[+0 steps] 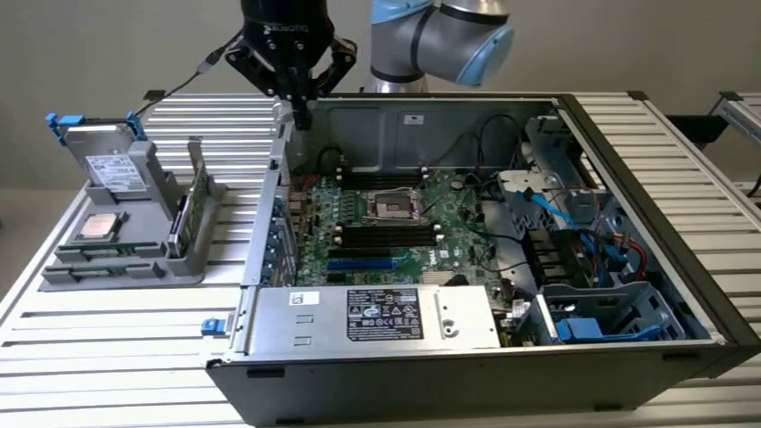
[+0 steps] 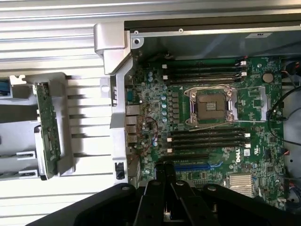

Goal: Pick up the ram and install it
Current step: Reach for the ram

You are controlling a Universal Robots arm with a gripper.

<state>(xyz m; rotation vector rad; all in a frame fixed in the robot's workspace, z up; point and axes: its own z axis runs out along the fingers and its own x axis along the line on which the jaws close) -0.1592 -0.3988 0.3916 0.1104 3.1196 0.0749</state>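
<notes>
Presently I find the ram (image 2: 48,127) standing on edge in the grey holder (image 1: 119,259), on the slatted surface (image 1: 107,321), just beside the open computer case (image 1: 476,383) at the exterior view's left. My tool (image 1: 302,107) hangs above the case's side wall, well apart from the ram, closed and gripping nothing. The motherboard (image 2: 155,108) lies exposed inside the case.

bench (image 1: 119,357) is ribbed matt bare metal, case (image 1: 476,392) below the tool (image 1: 299,98) raw sheet metal inside and matt black outside, ram (image 2: 48,125) green PCB, holder (image 1: 119,272) matt grey plastic, tool black.
</notes>
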